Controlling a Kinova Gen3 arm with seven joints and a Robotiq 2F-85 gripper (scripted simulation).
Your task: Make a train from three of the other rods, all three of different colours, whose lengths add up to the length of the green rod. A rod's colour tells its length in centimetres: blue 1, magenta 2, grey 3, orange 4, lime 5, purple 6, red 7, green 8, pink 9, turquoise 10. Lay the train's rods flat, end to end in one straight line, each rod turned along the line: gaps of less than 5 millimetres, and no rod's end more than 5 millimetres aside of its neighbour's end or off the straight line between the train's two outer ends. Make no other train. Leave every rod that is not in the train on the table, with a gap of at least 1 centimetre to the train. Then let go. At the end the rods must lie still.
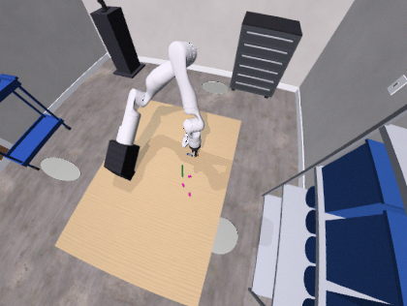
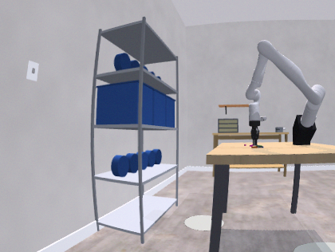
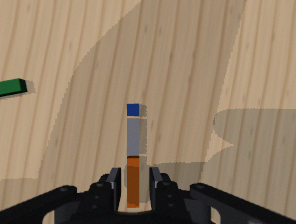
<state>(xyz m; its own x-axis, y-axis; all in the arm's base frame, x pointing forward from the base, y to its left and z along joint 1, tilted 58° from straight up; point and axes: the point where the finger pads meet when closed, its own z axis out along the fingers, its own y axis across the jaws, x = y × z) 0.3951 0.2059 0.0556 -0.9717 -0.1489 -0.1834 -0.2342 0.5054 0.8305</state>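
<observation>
In the wrist view a blue rod (image 3: pixel 133 109), a grey rod (image 3: pixel 133 136) and an orange rod (image 3: pixel 132 167) lie flat, end to end in one straight line on the wooden table (image 3: pixel 210 60). My gripper (image 3: pixel 135 179) (image 1: pixel 194 153) (image 2: pixel 255 143) is low over the orange rod. Its fingers stand slightly apart, with a narrow gap on each side of the rod, so it is open. The green rod (image 3: pixel 12 87) (image 1: pixel 182 170) lies apart from the line, at the left of the wrist view.
Three small magenta rods (image 1: pixel 189 176) (image 1: pixel 183 184) (image 1: pixel 189 194) lie near the green rod on the table (image 1: pixel 121 232) (image 2: pixel 259 157). The arm's black base (image 1: pixel 121 159) stands at the table's left edge. A shelf with blue bins (image 2: pixel 135 104) stands off the table.
</observation>
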